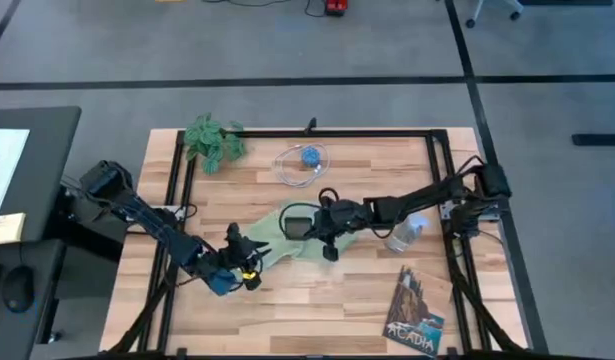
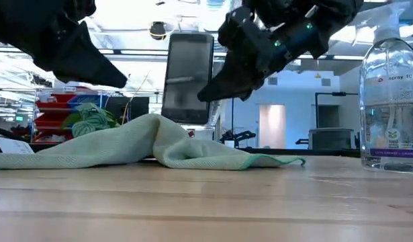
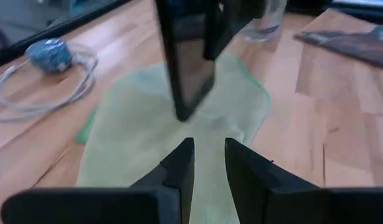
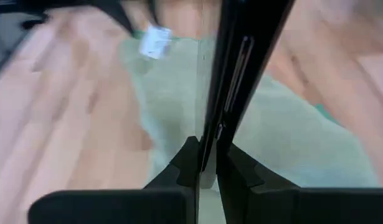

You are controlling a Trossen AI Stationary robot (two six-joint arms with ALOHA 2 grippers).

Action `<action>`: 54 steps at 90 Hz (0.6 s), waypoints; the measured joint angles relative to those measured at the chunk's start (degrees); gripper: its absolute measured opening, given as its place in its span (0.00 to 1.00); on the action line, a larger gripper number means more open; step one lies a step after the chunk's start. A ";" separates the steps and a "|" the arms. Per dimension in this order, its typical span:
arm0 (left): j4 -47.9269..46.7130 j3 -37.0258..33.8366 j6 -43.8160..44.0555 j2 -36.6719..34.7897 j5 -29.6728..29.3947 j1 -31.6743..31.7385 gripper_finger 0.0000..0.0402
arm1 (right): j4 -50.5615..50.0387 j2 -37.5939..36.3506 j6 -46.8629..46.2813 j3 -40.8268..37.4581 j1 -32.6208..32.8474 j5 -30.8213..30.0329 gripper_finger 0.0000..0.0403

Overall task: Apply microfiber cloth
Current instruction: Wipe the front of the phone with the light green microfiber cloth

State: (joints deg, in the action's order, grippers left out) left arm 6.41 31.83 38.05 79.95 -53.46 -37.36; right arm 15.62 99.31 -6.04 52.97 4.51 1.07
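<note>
While the cloth (image 1: 277, 238) lies bunched mid-table, we see the right gripper (image 4: 207, 163) clamped on the edge of a black phone (image 2: 187, 77), holding it upright above the fabric. Our left gripper (image 3: 208, 163) hovers at the cloth's near edge, fingers slightly parted and gripping nothing, beside the white tag (image 4: 155, 41).

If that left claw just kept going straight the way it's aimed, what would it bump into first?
Probably the black phone that the right gripper holds upright above the microfiber cloth. The left gripper, open, aims at the phone's lower end; if it passed beneath, it would meet the cloth instead.
</note>
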 joint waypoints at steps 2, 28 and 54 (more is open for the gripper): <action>2.01 -0.81 -0.72 0.02 0.95 0.29 0.21 | -0.03 0.00 0.11 0.00 0.08 0.50 0.04; 24.90 -9.69 -10.61 0.04 7.64 6.04 0.42 | 1.31 0.00 0.07 0.06 -0.04 2.11 0.04; 40.04 -9.88 -22.85 4.48 18.85 12.23 0.49 | 4.31 -0.07 -0.87 0.17 -0.04 3.68 0.04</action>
State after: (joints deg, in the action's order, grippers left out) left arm 46.46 21.96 15.20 84.43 -34.60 -25.12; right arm 19.92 99.24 -6.92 53.15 4.47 4.75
